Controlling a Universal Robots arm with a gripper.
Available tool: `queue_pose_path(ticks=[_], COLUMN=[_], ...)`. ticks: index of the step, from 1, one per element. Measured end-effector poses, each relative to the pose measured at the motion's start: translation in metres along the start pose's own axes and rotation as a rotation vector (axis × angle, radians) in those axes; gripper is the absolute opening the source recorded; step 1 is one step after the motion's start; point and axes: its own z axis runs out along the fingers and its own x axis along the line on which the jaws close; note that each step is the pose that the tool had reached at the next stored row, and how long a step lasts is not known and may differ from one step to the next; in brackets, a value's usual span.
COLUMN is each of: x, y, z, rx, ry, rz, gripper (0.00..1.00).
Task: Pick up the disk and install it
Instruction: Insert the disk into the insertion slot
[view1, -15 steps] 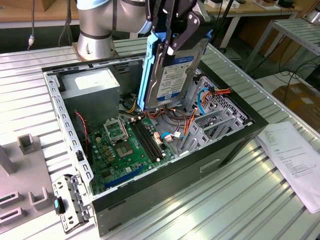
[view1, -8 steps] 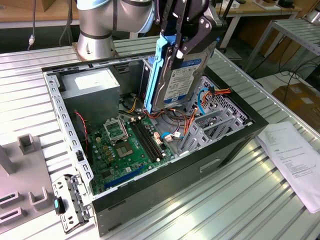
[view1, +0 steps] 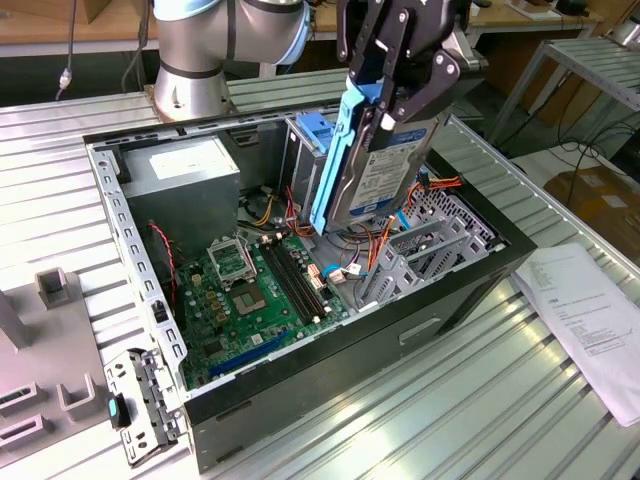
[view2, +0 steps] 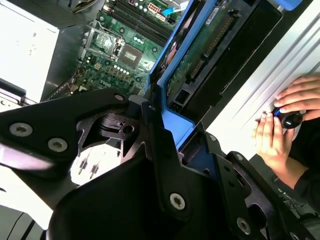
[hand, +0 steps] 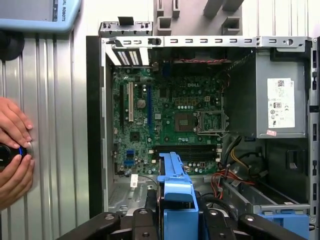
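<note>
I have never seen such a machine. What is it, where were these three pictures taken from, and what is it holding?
The grey machine is a robot arm; the black claw at its end is its gripper. The exterior view comes from a camera off the arm; both wrist views come from cameras riding on the arm. On the ribbed metal table lies an open computer case, its green motherboard showing, with a printed sheet beside it. The gripper is shut on the disk, a silver hard drive with blue rails, held tilted above the case. A person's hands rest on the table beside the case.
</note>
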Motion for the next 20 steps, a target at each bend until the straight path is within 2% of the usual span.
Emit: queue_pose_path(ticks=[6, 11, 17, 20], x=[0.0117, 0.0163, 0.0203, 0.0214], y=[-0.011, -0.0233, -0.0439, -0.0583], z=[0.0015, 0.0025, 0.0039, 0.0049], rx=[-0.0001, -0.0001, 0.0, -0.0001], ry=[0.0001, 0.0001, 0.0, 0.0], rz=[0.001, 0.001, 0.001, 0.001], gripper=[0.37, 0.37, 0.37, 0.37])
